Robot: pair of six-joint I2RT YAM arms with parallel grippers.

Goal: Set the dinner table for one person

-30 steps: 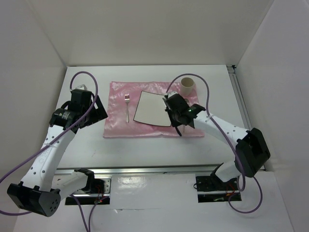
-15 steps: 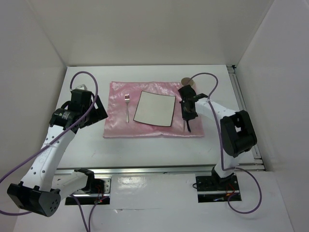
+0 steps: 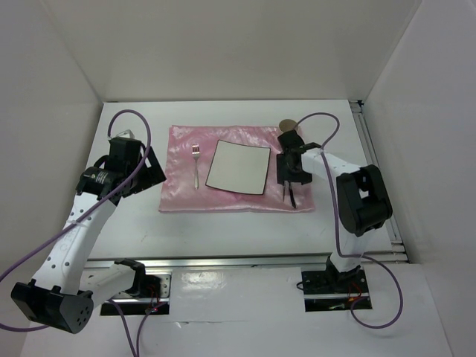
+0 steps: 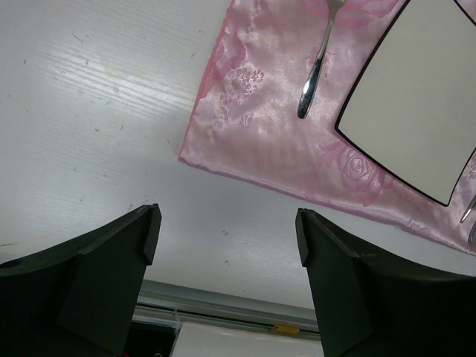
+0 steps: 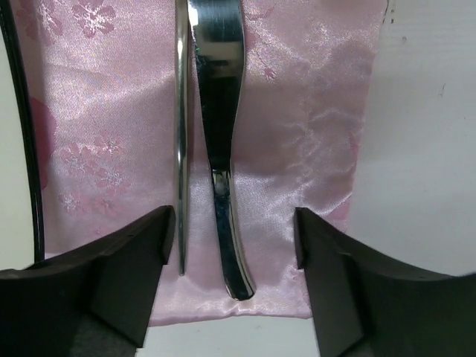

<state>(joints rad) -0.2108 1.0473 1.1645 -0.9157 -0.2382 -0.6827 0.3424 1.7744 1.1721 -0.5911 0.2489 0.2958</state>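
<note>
The right arm [image 3: 327, 167] has swung off the plate's [image 3: 238, 166] right edge to the right strip of the pink cloth [image 3: 178, 190], half hiding the cup [image 3: 287, 124]. The right end effector [image 5: 234, 223] has spread its fingers [image 5: 126, 275], and two pieces of cutlery [image 5: 216, 111] now lie on the cloth between them.

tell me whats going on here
The right gripper hangs with open jaws over two pieces of cutlery lying on the pink cloth, right of the plate. A fork lies left of the plate. The left gripper hovers open over the table, holding nothing.
</note>
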